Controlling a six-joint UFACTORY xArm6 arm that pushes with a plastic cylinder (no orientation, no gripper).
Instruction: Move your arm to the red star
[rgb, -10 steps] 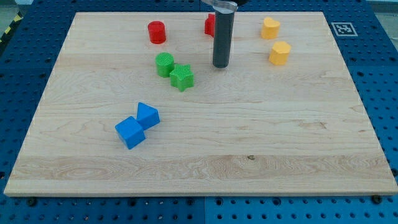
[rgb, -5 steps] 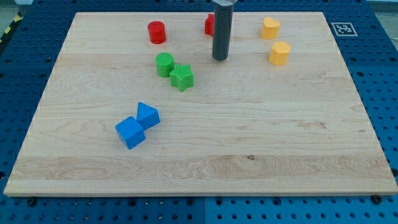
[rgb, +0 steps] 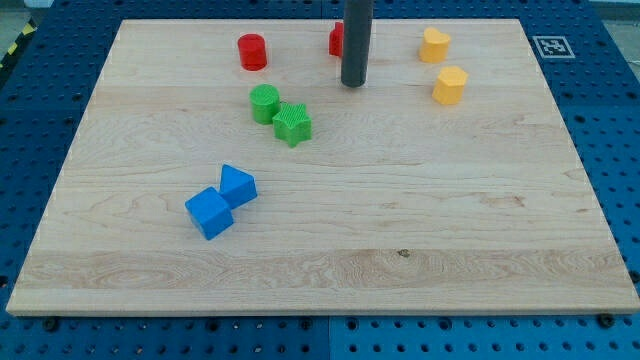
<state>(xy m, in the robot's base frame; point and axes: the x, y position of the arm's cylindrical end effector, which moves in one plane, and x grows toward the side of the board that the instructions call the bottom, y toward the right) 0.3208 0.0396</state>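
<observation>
The red star (rgb: 337, 39) lies near the view's top, just right of centre; the dark rod covers most of it and only its left edge shows. My tip (rgb: 352, 85) rests on the wooden board (rgb: 320, 250) just below the red star and slightly to its right, a short gap from it. A red cylinder (rgb: 252, 51) stands further to the view's left of the star.
A green cylinder (rgb: 264, 103) and a green star (rgb: 293, 124) sit touching, below and left of my tip. Two yellow blocks (rgb: 434, 45) (rgb: 450, 85) lie at the upper right. Two blue blocks (rgb: 238, 186) (rgb: 209, 213) touch at the lower left.
My tip has slid toward the view's top, from level with the green cylinder to just below the red star. No block has moved.
</observation>
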